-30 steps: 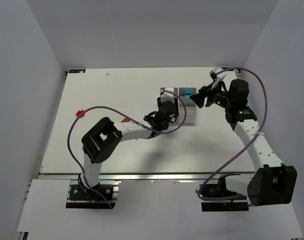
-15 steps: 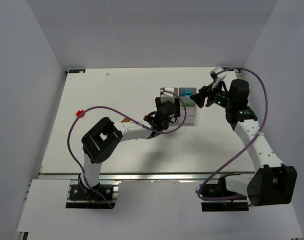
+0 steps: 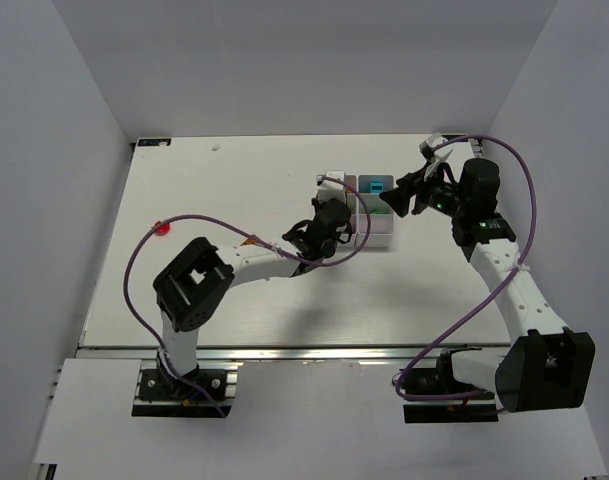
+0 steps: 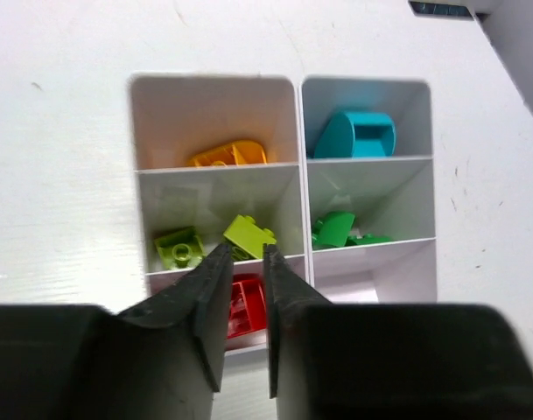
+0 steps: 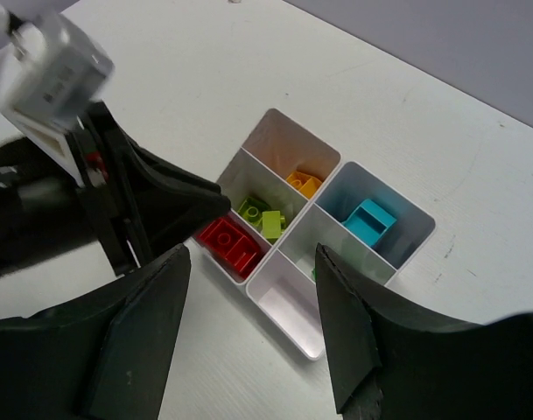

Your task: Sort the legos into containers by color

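Note:
The white six-compartment tray (image 3: 380, 234) holds an orange lego (image 4: 227, 155), a teal lego (image 4: 358, 133), two lime legos (image 4: 250, 234), green legos (image 4: 336, 229) and a red lego (image 4: 240, 302). One compartment (image 5: 292, 306) is empty. My left gripper (image 4: 245, 254) hovers over the red compartment with its jaws a narrow gap apart and nothing between them. The tilted lime lego lies just beyond its tips. My right gripper (image 5: 251, 252) is wide open and empty above the tray's right side (image 3: 396, 203). A red lego (image 3: 162, 228) lies on the table far left.
A small orange-brown piece (image 3: 251, 240) lies by the left arm's forearm, partly under the purple cable (image 3: 199, 216). Grey walls enclose the white table (image 3: 234, 180) on three sides. The left forearm stretches across the table's middle toward the tray.
My left arm's elbow has swung a little left and down, and its cable loop now reaches the loose red lego. The left gripper stays at the tray. The right arm has not moved.

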